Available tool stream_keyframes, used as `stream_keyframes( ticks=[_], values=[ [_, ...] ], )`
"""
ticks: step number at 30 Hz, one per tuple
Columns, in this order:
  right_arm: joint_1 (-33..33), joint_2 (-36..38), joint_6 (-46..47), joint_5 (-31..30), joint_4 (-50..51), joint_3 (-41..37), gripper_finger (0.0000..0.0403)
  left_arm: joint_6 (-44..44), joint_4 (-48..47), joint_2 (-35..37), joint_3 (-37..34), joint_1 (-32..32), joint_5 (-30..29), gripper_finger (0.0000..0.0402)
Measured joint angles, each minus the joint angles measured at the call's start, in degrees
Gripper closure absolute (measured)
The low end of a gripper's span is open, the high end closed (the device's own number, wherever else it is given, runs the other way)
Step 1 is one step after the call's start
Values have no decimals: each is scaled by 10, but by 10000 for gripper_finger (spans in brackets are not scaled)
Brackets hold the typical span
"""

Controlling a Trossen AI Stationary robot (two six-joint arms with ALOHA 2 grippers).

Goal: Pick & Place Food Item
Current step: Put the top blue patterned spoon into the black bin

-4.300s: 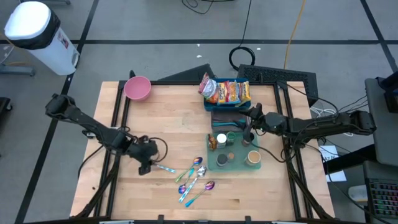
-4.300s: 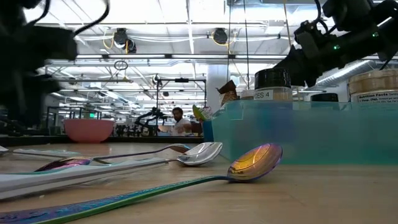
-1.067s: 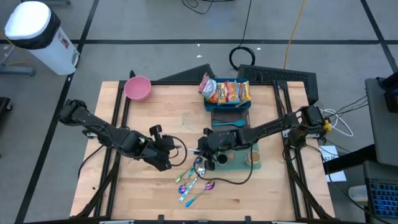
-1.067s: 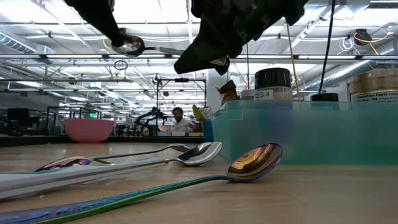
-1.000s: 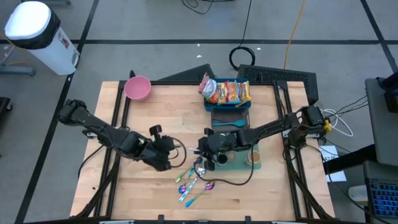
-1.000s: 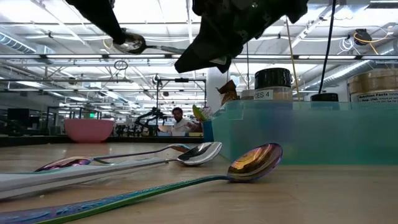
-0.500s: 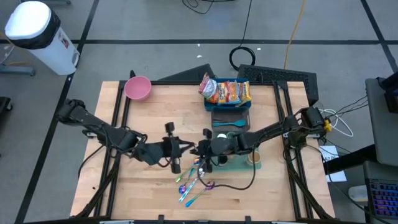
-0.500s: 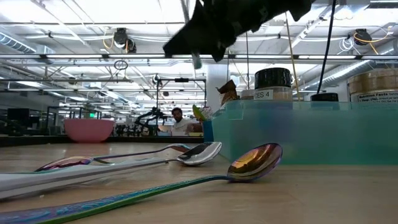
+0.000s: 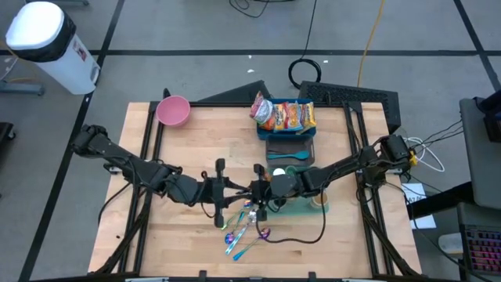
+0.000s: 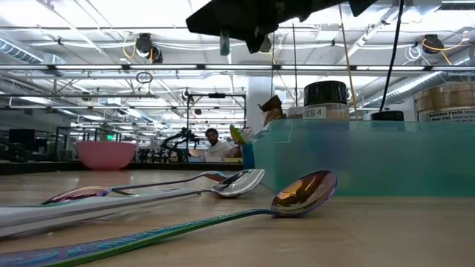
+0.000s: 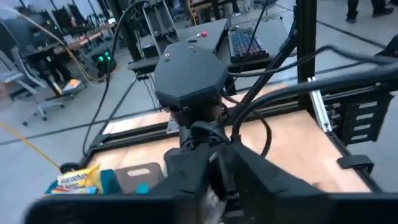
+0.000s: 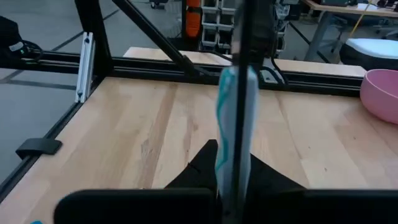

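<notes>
The food items, bright snack packets (image 9: 286,116), lie in a blue bin at the table's far edge; no gripper is near them. My two grippers meet above the table's middle. My right gripper (image 9: 252,193) is shut on a spoon with a teal-and-silver handle (image 12: 231,118). My left gripper (image 9: 232,192) faces it from the table's left, close against the same spoon. I cannot tell whether it touches the spoon. In the low view only the handle's lower end (image 10: 224,41) shows below the dark grippers. My right gripper pinches the spoon's handle (image 12: 230,158) between its two fingers. It comes in level from the table's right side, and the fingers lie across the handle. The spoon is lifted clear of the table, its handle upright and one end (image 10: 224,41) pointing down.
Several loose spoons (image 9: 246,227) lie on the wood just near of the grippers. A teal tray (image 9: 291,207) with jars and cups stands to their right. A pink bowl (image 9: 173,111) sits at the far left corner. A dark tray (image 9: 291,149) lies behind the teal one.
My left gripper has gone toward the table's right edge, closer to the right gripper, and has turned about its wrist. Both grippers have risen in the low view. The spoon, level between them a second ago, now stands with its handle end pointing down.
</notes>
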State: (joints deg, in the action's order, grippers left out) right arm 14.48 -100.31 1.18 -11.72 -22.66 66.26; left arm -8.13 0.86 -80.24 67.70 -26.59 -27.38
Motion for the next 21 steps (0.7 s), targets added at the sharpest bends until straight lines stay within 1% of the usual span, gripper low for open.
stream_keyframes(
  ticks=[4, 7, 11, 14, 16, 18, 21],
  values=[
    [3, 0, -2, -7, 2, 0, 399, 33, -11, 1, 0, -1, -1, 253],
    [13, 7, -10, -33, 6, -1, 399, 51, -25, 1, 0, -1, -3, 194],
    [26, 20, -27, -51, 11, -1, 399, 40, -5, 1, 0, -5, -7, 135],
    [31, 23, -38, -54, -6, -1, 399, 16, 16, 9, 0, -12, -15, 107],
    [40, 28, -48, -68, -12, -1, 399, 11, 29, 12, 0, -13, -22, 95],
    [49, 30, -66, -80, -40, -2, 399, 12, 32, 11, 0, -12, -21, 87],
    [59, 31, -85, -81, -79, -2, 399, 29, 34, -1, 0, -6, -10, 81]
  ],
)
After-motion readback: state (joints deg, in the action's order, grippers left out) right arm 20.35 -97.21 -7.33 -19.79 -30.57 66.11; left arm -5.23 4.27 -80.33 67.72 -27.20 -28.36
